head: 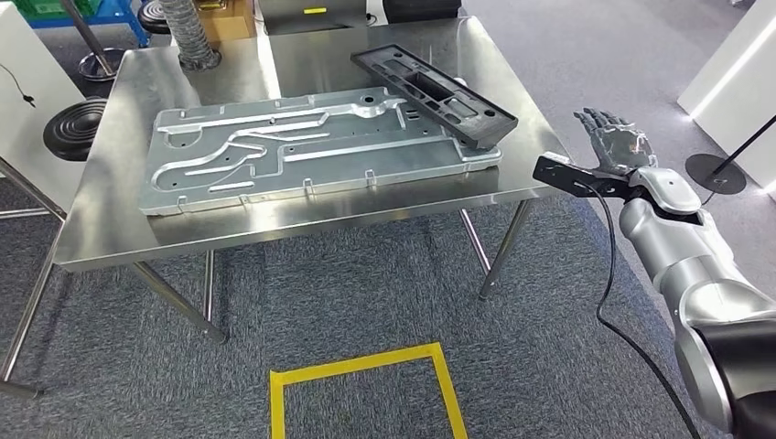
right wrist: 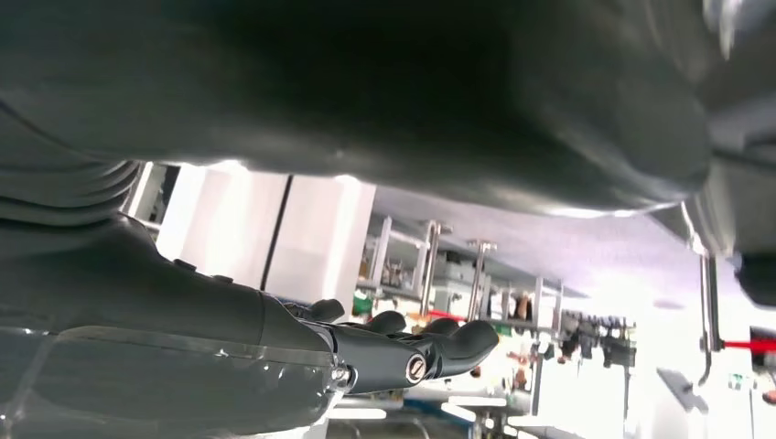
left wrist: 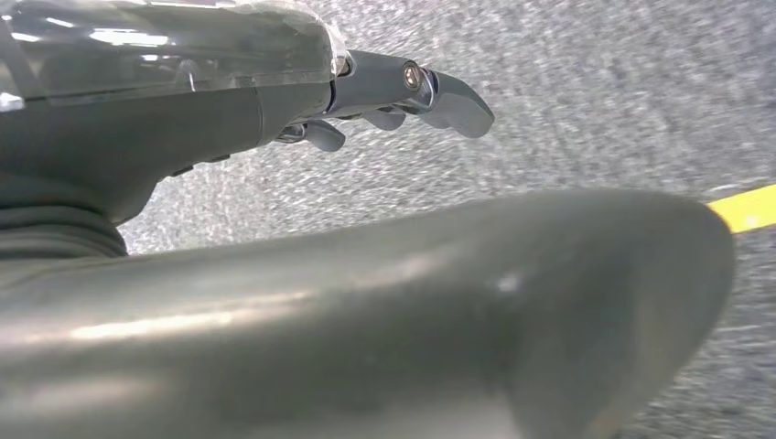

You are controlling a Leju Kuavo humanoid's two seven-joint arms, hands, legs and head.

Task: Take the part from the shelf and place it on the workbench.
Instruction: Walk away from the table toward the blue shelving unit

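On the stainless steel workbench (head: 302, 229) sits one big flat silver cast-metal plate (head: 311, 151) with channels milled into it, and one long black ribbed plastic part (head: 437, 94) lies across its far right corner, tilted up on the plate's edge and partly hanging past it. Going by the task line I'd guess the black one is the part being moved, so it looks like the placing bit is basically done, though I can't swear it's the final spot.

Robot's right hand (head: 615, 142) hovers off the right end of the bench, palm open, fingers spread, holding nothing, well apart from the part. Left hand (left wrist: 274, 101) hangs low over grey carpet near a bit of yellow floor tape (left wrist: 746, 208); its fingers are stretched out with nothing in them.

Next move, I reckon: pull the right arm in without clipping that overhanging black end, since a nudge could tip it off.

Count: one plate, one black part, one bench, two empty hands.
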